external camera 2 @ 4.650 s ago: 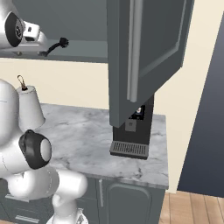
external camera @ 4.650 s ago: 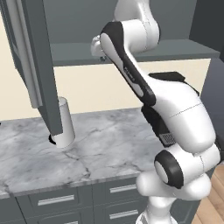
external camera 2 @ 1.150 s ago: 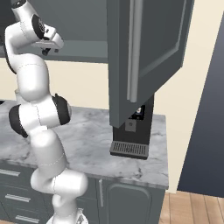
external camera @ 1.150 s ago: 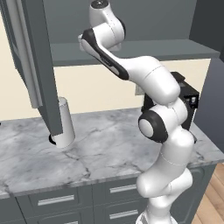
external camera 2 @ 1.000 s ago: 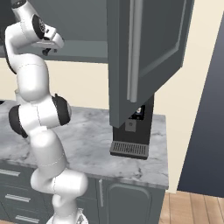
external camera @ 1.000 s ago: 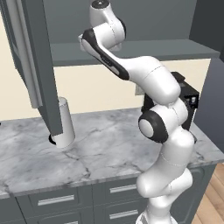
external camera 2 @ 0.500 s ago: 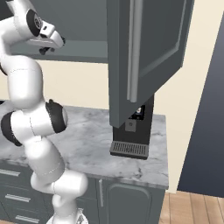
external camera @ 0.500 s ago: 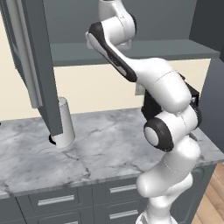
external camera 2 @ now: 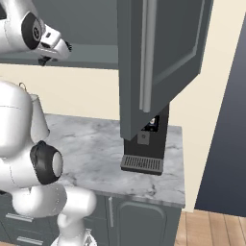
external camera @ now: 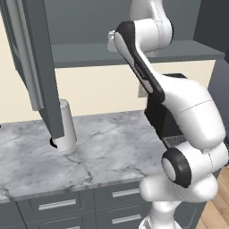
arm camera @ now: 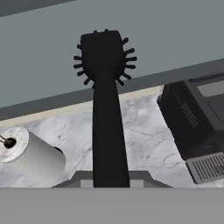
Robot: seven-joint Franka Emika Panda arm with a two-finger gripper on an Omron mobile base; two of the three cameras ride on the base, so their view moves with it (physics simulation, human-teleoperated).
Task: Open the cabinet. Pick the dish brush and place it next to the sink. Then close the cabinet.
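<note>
No readable text, label, brand, number or sign is found in any of the views. A small lit panel is seen on the front of the coffee machine in the right base view, but whatever is shown on it is too small and blurred to be read

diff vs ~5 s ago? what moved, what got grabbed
The arm reached up into the open cabinet, and the pincer shut on the dish brush, which was lying on the shelf before; it now sticks out from the pincer over the counter. Cabinet doors open, paper-towel roll and coffee machine unmoved.
</note>
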